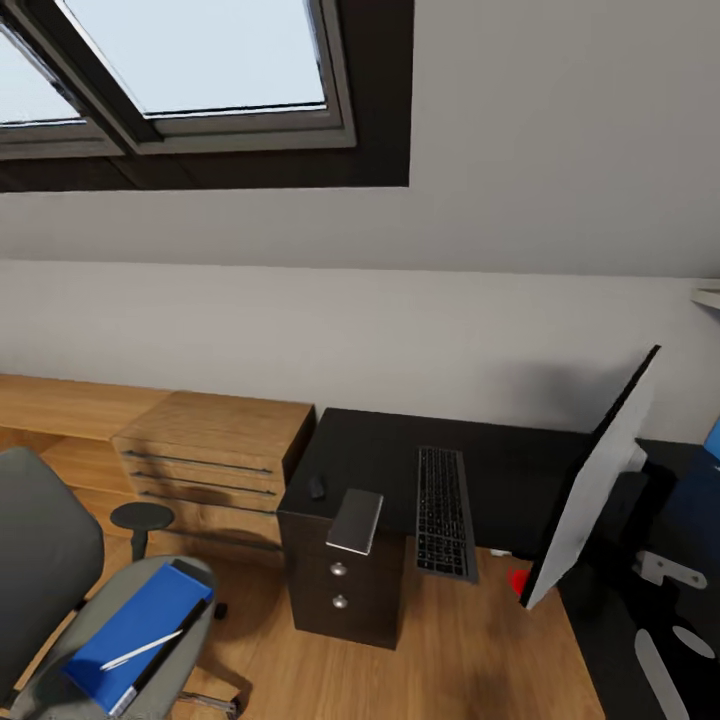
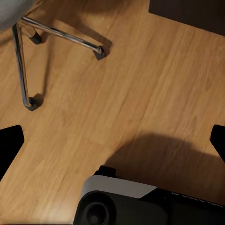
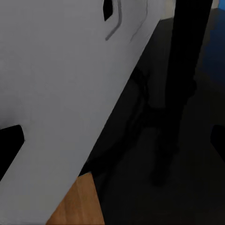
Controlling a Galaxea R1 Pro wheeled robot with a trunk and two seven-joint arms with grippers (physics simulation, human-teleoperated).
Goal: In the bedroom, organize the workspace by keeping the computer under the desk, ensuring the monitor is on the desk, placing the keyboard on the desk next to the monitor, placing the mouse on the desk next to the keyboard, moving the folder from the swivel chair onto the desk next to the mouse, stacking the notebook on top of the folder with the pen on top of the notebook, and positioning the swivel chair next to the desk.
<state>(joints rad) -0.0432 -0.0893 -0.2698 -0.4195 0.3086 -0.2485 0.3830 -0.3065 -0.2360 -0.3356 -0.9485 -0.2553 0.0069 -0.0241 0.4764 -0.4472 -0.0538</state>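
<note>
The keyboard (image 1: 445, 510) lies on the black desk (image 1: 380, 450), its near end past the front edge. A small mouse (image 1: 317, 487) sits at the desk's left end. Beside it the grey notebook (image 1: 355, 520) overhangs the drawer pedestal. The monitor (image 1: 590, 500) stands edge-on at the right, white back toward me. Its back (image 3: 56, 93) and black stand (image 3: 183, 70) are close before my open right gripper (image 3: 112, 140). The blue folder (image 1: 140, 635) lies on the swivel chair (image 1: 45, 560) with the pen (image 1: 140, 652) on top. My left gripper (image 2: 112, 140) hangs open over the floor.
A light-wood chest (image 1: 215, 455) stands left of the desk. The chair's chrome legs and casters (image 2: 28, 101) spread over the wooden floor (image 2: 140, 84). My own base (image 2: 126, 204) is near them. A sloped wall with a roof window (image 1: 200, 60) rises behind.
</note>
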